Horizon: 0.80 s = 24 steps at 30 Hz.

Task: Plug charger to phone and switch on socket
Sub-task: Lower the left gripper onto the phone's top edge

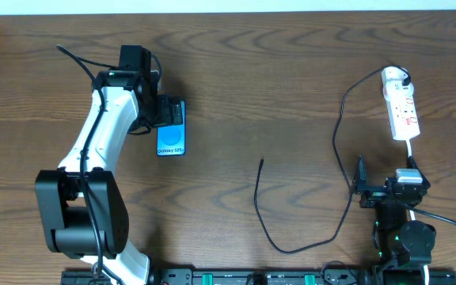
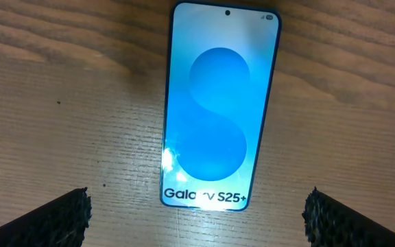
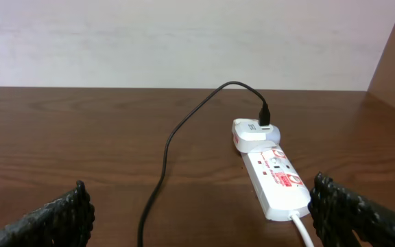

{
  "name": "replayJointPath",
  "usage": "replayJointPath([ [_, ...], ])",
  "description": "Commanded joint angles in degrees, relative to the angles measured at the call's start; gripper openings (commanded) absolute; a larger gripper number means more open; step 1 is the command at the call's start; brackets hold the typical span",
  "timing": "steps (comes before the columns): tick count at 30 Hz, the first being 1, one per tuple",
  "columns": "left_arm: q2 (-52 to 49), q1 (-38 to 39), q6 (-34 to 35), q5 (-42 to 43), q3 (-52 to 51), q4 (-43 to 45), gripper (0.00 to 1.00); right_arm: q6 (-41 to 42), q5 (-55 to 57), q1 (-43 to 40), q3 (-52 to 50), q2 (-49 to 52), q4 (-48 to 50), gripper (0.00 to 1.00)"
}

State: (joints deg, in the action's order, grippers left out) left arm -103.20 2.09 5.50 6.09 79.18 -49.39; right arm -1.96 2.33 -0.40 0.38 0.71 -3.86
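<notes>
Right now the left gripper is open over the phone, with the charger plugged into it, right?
No: the overhead view shows the charger's tip lying loose on the table, apart from the phone. The left gripper is open over the phone.

The phone (image 2: 219,106) carries the only readable text: "Galaxy S25+" in dark letters along the bottom edge of its blue screen, with glare washing out part of the "x". From overhead the same line shows as tiny dark print on the phone. The red markings on the socket (image 3: 274,180), far right of the phone, are too small to read.
</notes>
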Motion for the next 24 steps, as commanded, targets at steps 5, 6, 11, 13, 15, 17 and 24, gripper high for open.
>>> replayJointPath([
  [5,-2.6,0.3,-1.0,-0.8,4.2,-1.6,0.99,-0.5,0.1,0.4,-0.1,-0.4,-0.2,0.99],
  [6,-3.5,0.4,-1.1,-0.8,5.0,-2.0,0.99,-0.5,0.1,0.4,-0.1,-0.4,-0.2,0.99],
  [11,-7.8,1.8,-1.4,-3.6,8.4,-3.5,0.99,-0.5,0.1,0.4,-0.1,-0.4,-0.2,0.99],
  [13,-9.2,2.5,-1.4,-4.4,9.0,-3.5,0.99,-0.5,0.1,0.4,-0.1,-0.4,-0.2,0.99],
  [15,-10.2,2.7,-0.9,-4.4,9.0,-3.1,0.98,-0.5,0.1,0.4,-0.1,-0.4,-0.2,0.99],
  [17,-11.2,2.7,-0.5,-4.4,9.0,-2.9,0.98,-0.5,0.1,0.4,-0.1,-0.4,-0.2,0.99],
  [24,-14.5,2.7,-0.5,-4.4,8.9,-2.3,0.99,-0.5,0.1,0.4,-0.1,-0.4,-0.2,0.99],
])
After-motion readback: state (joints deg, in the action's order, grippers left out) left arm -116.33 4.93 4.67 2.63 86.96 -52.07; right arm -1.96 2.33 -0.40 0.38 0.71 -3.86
